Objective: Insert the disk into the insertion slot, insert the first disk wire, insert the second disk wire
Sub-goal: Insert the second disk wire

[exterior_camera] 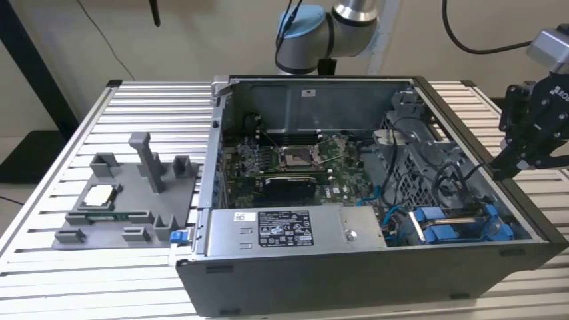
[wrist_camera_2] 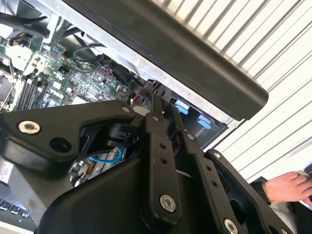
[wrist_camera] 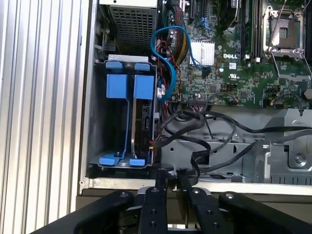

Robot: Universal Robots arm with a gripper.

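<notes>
First wrist view: black gripper (wrist_camera: 173, 173), jaws closed on a black cable, hovers at the computer case (wrist_camera: 122, 184) edge near the disk (wrist_camera: 144, 90) seated in its bay.

The tabletop (exterior_camera: 53, 280) is pale silver, ribbed in parallel slats. The computer case (exterior_camera: 356, 287) is dark grey, and its motherboard (exterior_camera: 294, 167) is green with black slots. The power-supply box (exterior_camera: 294, 230) is silver, with a white label printed in black. The disk (wrist_camera: 143, 87) shows a bright blue carrier frame. A blue cable (wrist_camera: 153, 43) loops among black wires (wrist_camera: 185, 116). The fixture tray (exterior_camera: 124, 200) is matte grey. The claw (wrist_camera: 173, 174) is black. The arm (exterior_camera: 356, 10) is silver with 1 light blue joint cap.
</notes>
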